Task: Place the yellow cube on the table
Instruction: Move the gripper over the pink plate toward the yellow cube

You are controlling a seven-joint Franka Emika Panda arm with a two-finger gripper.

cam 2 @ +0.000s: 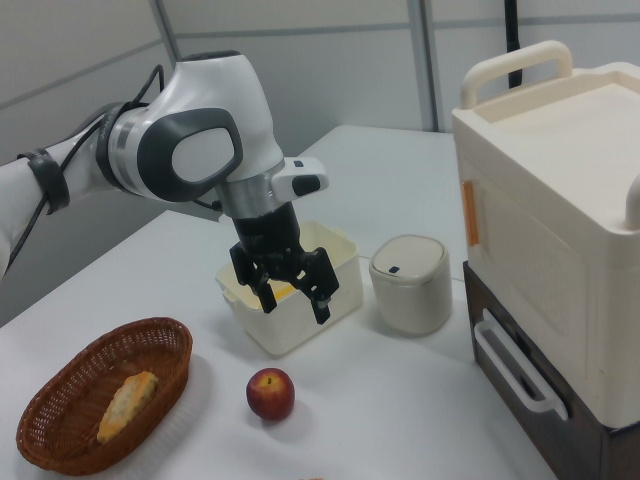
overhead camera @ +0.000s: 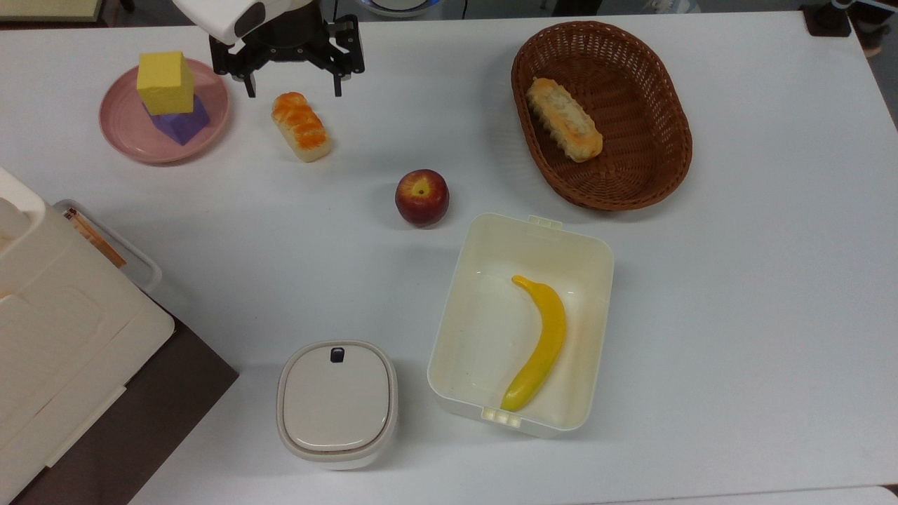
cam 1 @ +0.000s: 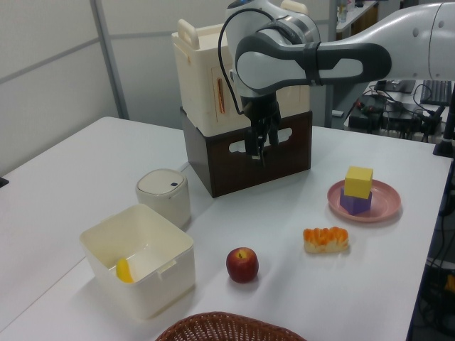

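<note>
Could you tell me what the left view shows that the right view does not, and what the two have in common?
The left view alone has the yellow cube stacked on a purple cube on the pink plate, and an orange-topped bread lying on the table.

The right view alone has a pastry lying in the wicker basket.

Both have the open, empty gripper held above the table, the apple, the open cream box, the small lidded bin and the cream case on a brown crate.

white table (overhead camera: 736, 294), plate (overhead camera: 126, 137), apple (overhead camera: 421, 197), basket (overhead camera: 659, 168)
</note>
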